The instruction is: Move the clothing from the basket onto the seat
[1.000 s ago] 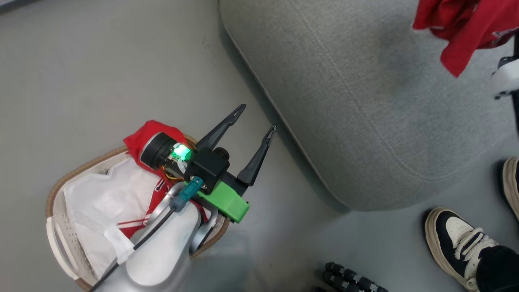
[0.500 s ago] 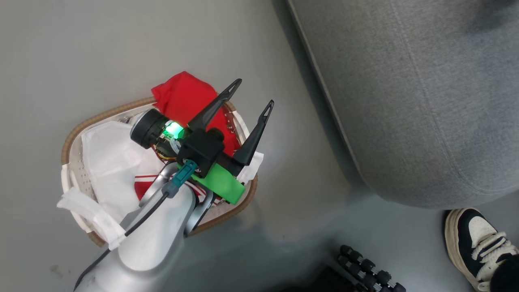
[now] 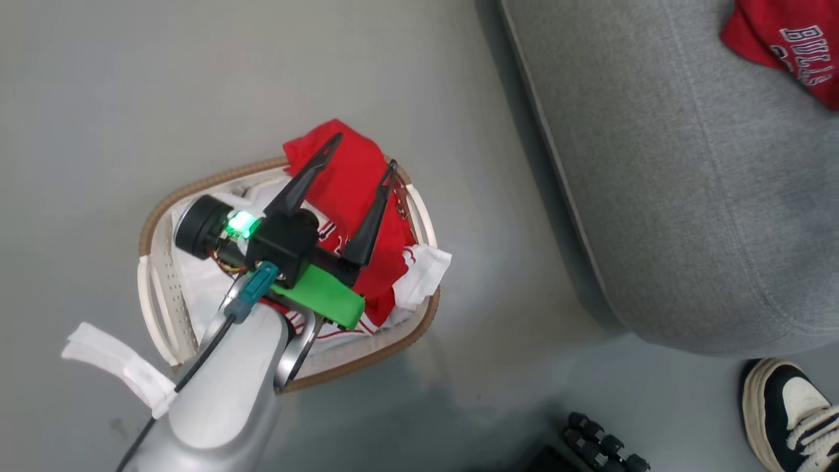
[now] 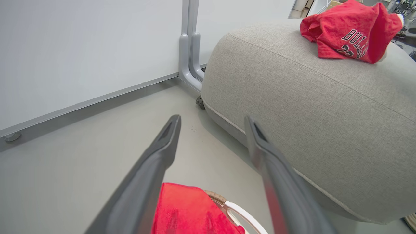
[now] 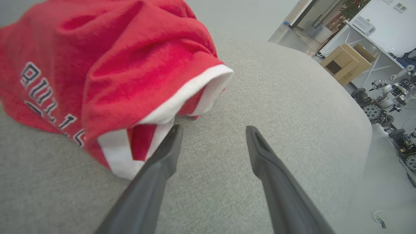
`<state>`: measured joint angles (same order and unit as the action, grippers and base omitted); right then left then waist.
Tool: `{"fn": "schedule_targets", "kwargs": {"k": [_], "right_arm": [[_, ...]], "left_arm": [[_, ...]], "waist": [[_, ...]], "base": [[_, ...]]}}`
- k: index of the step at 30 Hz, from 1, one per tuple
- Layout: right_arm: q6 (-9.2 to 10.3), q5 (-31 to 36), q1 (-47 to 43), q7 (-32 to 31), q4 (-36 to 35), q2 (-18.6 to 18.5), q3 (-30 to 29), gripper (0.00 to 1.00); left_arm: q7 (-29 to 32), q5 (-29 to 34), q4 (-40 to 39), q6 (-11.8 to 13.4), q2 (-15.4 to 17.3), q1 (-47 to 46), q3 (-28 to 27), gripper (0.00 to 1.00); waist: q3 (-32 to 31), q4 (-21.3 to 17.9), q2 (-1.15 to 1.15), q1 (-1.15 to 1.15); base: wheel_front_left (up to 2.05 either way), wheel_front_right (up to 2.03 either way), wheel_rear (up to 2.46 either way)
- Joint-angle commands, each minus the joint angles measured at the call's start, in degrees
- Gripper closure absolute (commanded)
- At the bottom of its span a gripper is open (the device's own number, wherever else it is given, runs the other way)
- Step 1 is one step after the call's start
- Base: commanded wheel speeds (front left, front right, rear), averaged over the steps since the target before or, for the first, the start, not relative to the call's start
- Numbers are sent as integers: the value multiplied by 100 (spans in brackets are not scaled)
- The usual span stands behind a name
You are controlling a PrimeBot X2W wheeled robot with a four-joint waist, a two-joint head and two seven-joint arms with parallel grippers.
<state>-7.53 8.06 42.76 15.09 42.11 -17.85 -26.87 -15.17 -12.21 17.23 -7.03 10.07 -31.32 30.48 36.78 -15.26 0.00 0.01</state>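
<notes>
The basket [image 3: 196, 188] stands on the floor left of the seat [image 3: 688, 196]. A red garment with white and striped trim [image 3: 354, 190] lies in it, over the white liner. My left gripper [image 3: 364, 149] hovers open just above that garment, with nothing between its fingers; in the left wrist view [image 4: 212, 118] the garment [image 4: 188, 208] and basket rim [image 4: 216, 196] lie below the fingers. The lettered red garment [image 3: 786, 46] lies crumpled on the seat. In the right wrist view, my right gripper [image 5: 214, 128] is open over the seat [image 5: 276, 113], its left finger at that garment's [image 5: 97, 65] white hem.
A person's shoe [image 3: 793, 406] stands on the floor near the seat's front corner. Black ribbed objects [image 3: 603, 446] lie at the bottom edge. A white strip hangs from my left arm's cable outside the basket. A panel's grey wheeled foot [image 4: 190, 65] stands behind the seat.
The head camera has shifted. My left gripper moved from beside the basket to over the red garment in it. The lettered garment, hanging a second ago, now lies on the seat.
</notes>
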Motion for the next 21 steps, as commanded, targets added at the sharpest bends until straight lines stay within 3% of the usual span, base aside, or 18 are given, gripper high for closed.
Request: {"fn": "schedule_targets", "kwargs": {"k": [1, 12, 21], "right_arm": [[8, -132, -332, 11, -175, 72, -47, 0], [8, -798, -1685, 11, -1271, 789, -77, 0], [8, -954, -1899, 11, -1783, 1133, 773, 0]], "left_arm": [[3, 28, 42, 24, -39, 150, -81, 0], [2, 133, -23, 164, -133, 629, -864, 0], [2, 287, -47, 225, -245, 1117, -1663, 0]], "waist": [[-297, -7, 0, -1], [-933, 363, 0, -1], [-1361, 923, 0, -1]], "base": [[0, 0, 0], [0, 0, 0], [0, 0, 0]]}}
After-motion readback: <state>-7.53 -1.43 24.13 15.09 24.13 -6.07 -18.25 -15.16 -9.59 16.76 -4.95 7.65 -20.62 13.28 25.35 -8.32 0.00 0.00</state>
